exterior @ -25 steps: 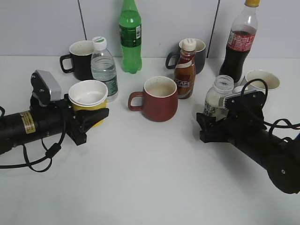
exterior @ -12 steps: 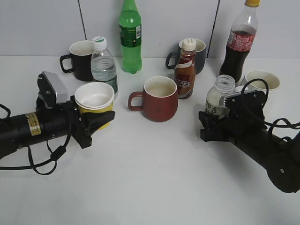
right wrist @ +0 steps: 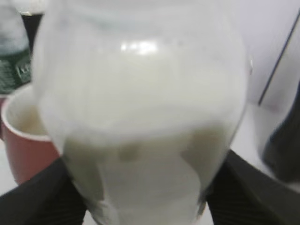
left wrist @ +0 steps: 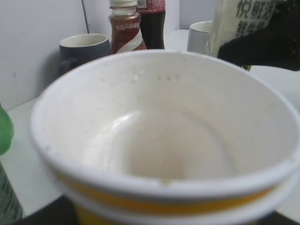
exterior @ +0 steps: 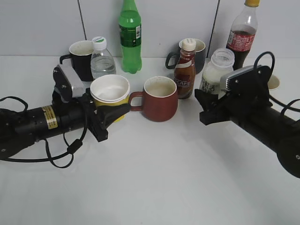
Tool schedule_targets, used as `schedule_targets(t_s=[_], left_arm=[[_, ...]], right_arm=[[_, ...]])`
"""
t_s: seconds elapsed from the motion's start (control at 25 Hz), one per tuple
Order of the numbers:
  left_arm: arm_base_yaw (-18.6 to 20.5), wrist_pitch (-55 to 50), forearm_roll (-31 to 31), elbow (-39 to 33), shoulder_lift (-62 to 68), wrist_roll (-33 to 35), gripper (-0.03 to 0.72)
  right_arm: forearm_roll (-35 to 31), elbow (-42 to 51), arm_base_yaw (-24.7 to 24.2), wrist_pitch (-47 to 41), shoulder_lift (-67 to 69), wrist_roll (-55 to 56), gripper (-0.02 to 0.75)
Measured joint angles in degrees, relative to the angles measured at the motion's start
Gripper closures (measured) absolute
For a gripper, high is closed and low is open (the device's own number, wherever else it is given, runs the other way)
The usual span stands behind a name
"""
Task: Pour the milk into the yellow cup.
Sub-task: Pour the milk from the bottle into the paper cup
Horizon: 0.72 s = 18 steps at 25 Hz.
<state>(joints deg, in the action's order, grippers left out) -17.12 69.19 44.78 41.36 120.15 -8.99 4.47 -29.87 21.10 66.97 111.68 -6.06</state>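
Note:
My left gripper (exterior: 108,117) is shut on the yellow cup (exterior: 110,95), a small yellow paper cup with a white inside. It holds the cup upright and empty, just left of the red-brown mug. The cup fills the left wrist view (left wrist: 164,136). My right gripper (exterior: 209,105) is shut on the milk bottle (exterior: 214,71), a clear capless bottle of white liquid. The bottle is upright and lifted off the table, right of the coffee bottle. It fills the right wrist view (right wrist: 140,117), with dark fingers on both sides.
A red-brown handled mug (exterior: 158,98) stands between the grippers. Behind are a brown coffee bottle (exterior: 185,70), a grey mug (exterior: 197,52), a cola bottle (exterior: 240,33), a green bottle (exterior: 130,36), a water bottle (exterior: 101,61), a black mug (exterior: 80,57) and a white cup (exterior: 273,82).
My left gripper has carried the yellow cup to the right, toward the red-brown mug. My right gripper has lifted the milk bottle up off the table.

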Motion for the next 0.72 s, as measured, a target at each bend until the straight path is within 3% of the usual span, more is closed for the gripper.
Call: schedule_targets(t_s=[0.36, 0.72], left_arm=[[-4.41, 0.04, -0.12, 3.5, 0.0, -2.47, 0.346], [-9.85, 0.04, -4.46, 3.83, 0.0, -3.72, 0.346]], right_arm=[[11.38, -6.6, 0.36, -16.09, -9.3, -0.43, 0.251], [19.75, -13.78, 2.32, -24.52, -9.57, -8.35, 0.251]])
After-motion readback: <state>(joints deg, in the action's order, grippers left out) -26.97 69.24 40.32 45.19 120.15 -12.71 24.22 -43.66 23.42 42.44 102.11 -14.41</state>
